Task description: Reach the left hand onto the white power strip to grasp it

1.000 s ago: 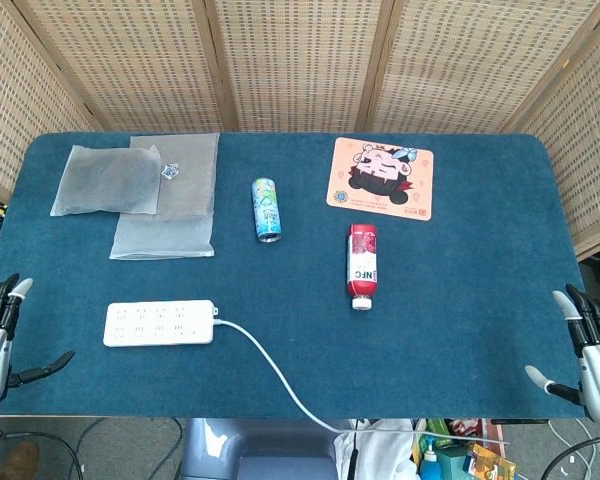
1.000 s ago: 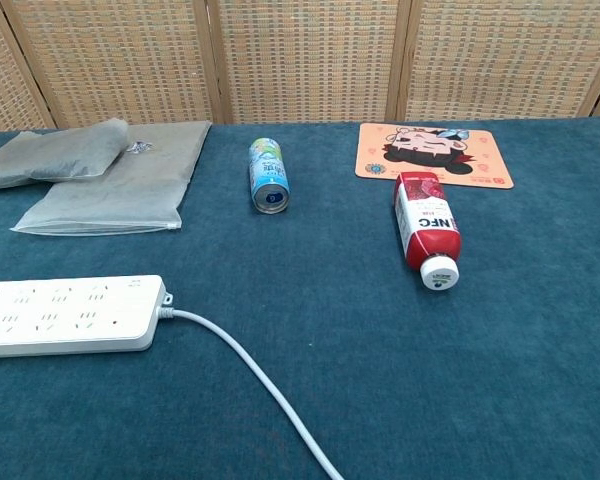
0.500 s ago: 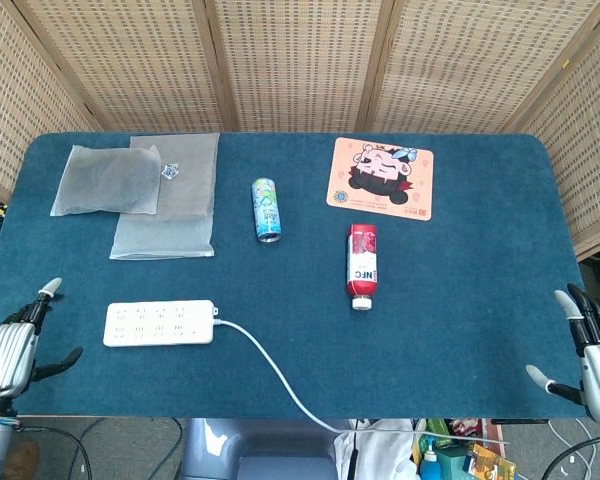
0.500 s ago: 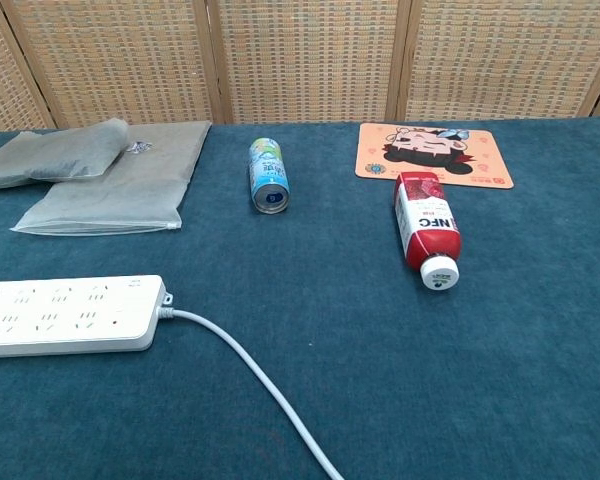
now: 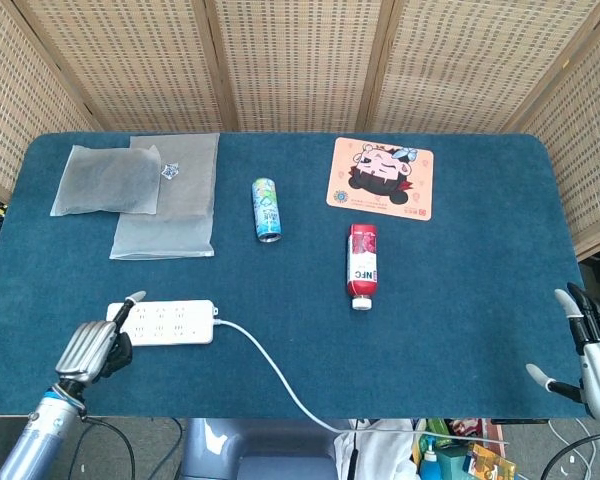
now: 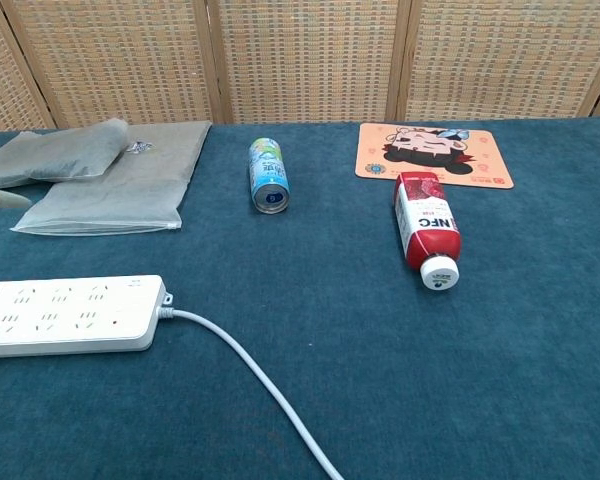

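**Left hand at the power strip's end, no grasp yet**

Nearest the camera in the head view we see the left hand [image 5: 92, 347] at about 7 o'clock on the table [image 5: 460, 300], over the near-left end of the white power strip [image 5: 163, 322]. Its fingers look loosely bunched, one fingertip [image 5: 135, 297] pointing up over the strip's left end; we cannot tell if it touches, and nothing is held. In the chest view only a fingertip shows at the left edge. The right hand [image 5: 592, 345] sits at 4 o'clock off the table's near-right corner, fingers spread apart, holding nothing.

The power strip lies flat, long side left-right, at 7–8 o'clock, its white cable [image 5: 280, 375] running off toward 6 o'clock over the near edge.

Mid-table, a red bottle [image 5: 362, 265] lies on its side, white cap toward us. Just left, at 11 o'clock of it, a green-blue can [image 5: 267, 209] lies on its side. Farther back at 1 o'clock sits a cartoon mouse pad [image 5: 380, 178]. At 10 o'clock two clear plastic bags [image 5: 140, 195] overlap, lying flat.
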Available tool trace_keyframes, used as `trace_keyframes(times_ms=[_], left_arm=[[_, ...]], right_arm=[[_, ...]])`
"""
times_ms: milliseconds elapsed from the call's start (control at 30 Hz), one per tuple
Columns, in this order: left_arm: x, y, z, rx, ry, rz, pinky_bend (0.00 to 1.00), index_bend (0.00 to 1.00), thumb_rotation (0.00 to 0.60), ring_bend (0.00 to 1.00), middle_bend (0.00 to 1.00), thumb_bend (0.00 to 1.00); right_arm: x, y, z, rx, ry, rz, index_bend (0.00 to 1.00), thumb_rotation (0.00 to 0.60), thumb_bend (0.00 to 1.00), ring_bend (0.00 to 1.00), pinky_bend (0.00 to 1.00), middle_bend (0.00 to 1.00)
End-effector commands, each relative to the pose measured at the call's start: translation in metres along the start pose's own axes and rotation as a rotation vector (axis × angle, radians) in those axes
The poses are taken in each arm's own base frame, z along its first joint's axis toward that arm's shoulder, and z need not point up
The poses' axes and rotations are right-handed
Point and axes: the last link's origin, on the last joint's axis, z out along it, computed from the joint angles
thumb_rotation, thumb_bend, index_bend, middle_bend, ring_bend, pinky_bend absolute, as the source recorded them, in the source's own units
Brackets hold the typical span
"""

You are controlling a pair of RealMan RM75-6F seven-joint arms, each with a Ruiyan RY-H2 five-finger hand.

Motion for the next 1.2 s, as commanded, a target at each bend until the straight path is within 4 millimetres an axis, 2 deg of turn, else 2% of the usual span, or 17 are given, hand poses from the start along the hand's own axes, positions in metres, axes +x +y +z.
trace_keyframes(times_ms=[33, 100, 267, 467, 867, 1200], left_arm=[[-0.006, 0.015, 0.009, -0.019, -0.101, -0.032, 1.0, 0.0, 0.6, 1.0, 1.0, 1.0], [-0.011, 0.02, 0.015, -0.026, -0.135, -0.028, 1.0, 0.0, 0.6, 1.0, 1.0, 1.0], [-0.017, 0.03, 0.032, -0.004, -0.109, 0.005, 1.0, 0.18, 0.6, 1.0, 1.0, 1.0], [-0.026, 0.039, 0.054, 0.054, -0.117, 0.011, 1.0, 0.26, 0.6, 1.0, 1.0, 1.0], [-0.042, 0.049, 0.059, 0.084, -0.16, 0.048, 1.0, 0.26, 0.6, 1.0, 1.0, 1.0], [-0.047, 0.047, 0.06, 0.105, -0.171, 0.052, 1.0, 0.26, 0.6, 1.0, 1.0, 1.0]], right_arm=[[-0.001, -0.001, 0.0, 0.0, -0.004, -0.001, 0.0, 0.6, 0.0, 0.0, 0.0, 0.0], [-0.002, 0.0, 0.001, 0.0, -0.007, -0.002, 0.0, 0.6, 0.0, 0.0, 0.0, 0.0], [-0.002, 0.0, 0.001, -0.004, -0.009, -0.001, 0.0, 0.6, 0.0, 0.0, 0.0, 0.0], [-0.001, 0.002, 0.003, -0.009, -0.011, 0.009, 0.0, 0.6, 0.0, 0.0, 0.0, 0.0], [0.001, 0.006, 0.004, -0.017, -0.013, 0.025, 0.0, 0.6, 0.0, 0.0, 0.0, 0.0], [0.002, 0.007, 0.004, -0.018, -0.012, 0.03, 0.0, 0.6, 0.0, 0.0, 0.0, 0.0]])
